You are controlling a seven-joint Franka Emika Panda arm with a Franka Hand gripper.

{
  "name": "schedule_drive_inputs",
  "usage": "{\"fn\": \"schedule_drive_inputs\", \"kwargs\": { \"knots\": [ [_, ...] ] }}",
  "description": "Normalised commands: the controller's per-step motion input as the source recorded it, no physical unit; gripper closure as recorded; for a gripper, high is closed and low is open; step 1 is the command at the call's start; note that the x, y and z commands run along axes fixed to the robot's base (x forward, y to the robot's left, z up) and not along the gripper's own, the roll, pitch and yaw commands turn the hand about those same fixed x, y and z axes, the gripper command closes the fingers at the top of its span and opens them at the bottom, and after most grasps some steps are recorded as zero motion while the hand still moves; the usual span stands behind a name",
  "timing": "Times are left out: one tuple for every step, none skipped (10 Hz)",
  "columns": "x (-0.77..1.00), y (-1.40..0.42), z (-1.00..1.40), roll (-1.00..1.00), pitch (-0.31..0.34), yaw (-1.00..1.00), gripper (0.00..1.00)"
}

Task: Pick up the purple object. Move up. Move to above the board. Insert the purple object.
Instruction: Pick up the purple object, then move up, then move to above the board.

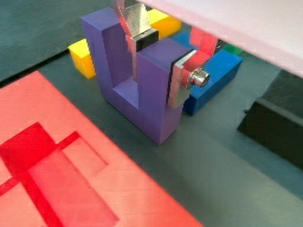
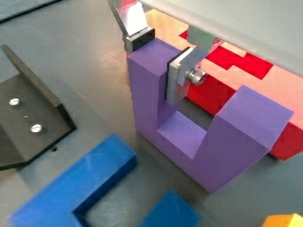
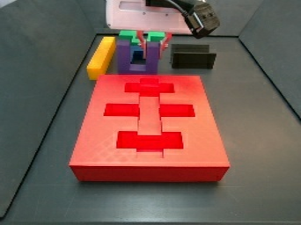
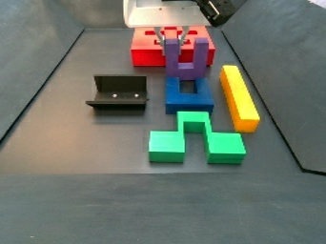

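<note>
The purple object (image 1: 144,102) is an upright U-shaped block. My gripper (image 1: 158,60) is shut on one of its arms, with a silver finger (image 1: 180,82) flat against each side; the same grip shows in the other wrist view (image 2: 162,55). The purple object (image 2: 196,133) sits just beside the board (image 2: 254,84), apart from it. In both side views the gripper (image 3: 147,39) (image 4: 178,40) holds the purple object (image 3: 139,58) (image 4: 186,59) at one short edge of the red board (image 3: 150,119) (image 4: 152,48). I cannot tell whether it is off the floor.
A yellow bar (image 3: 104,54) (image 4: 238,95) lies beside the purple object. A blue U-shaped block (image 4: 189,93) (image 2: 83,182) and a green notched block (image 4: 193,139) lie further from the board. The dark fixture (image 3: 194,59) (image 4: 117,92) (image 2: 30,111) stands on the floor nearby.
</note>
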Motion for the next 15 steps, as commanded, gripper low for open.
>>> {"fn": "schedule_drive_inputs", "kwargs": {
  "knots": [
    [0.0, 0.0, 0.0, 0.0, 0.0, 0.0, 1.0],
    [0.0, 0.0, 0.0, 0.0, 0.0, 0.0, 1.0],
    [0.0, 0.0, 0.0, 0.0, 0.0, 0.0, 1.0],
    [0.0, 0.0, 0.0, 0.0, 0.0, 0.0, 1.0],
    [0.0, 0.0, 0.0, 0.0, 0.0, 0.0, 1.0],
    [0.0, 0.0, 0.0, 0.0, 0.0, 0.0, 1.0],
    [0.0, 0.0, 0.0, 0.0, 0.0, 0.0, 1.0],
    [0.0, 0.0, 0.83, 0.0, 0.0, 0.0, 1.0],
    [-0.07, -0.07, 0.75, -0.01, 0.041, -0.04, 1.0],
    [-0.08, -0.06, 0.46, -0.04, 0.033, -0.04, 1.0],
    [-0.05, -0.03, 0.27, -0.06, 0.015, -0.02, 1.0],
    [0.0, 0.0, 1.4, 0.0, 0.0, 0.0, 1.0],
    [-0.02, 0.0, 1.4, 0.01, 0.03, 0.0, 1.0],
    [-0.04, 0.0, 1.4, -0.02, 0.026, 0.0, 1.0],
    [0.03, 0.01, 1.4, -0.04, 0.034, -0.01, 1.0]
  ]
}}
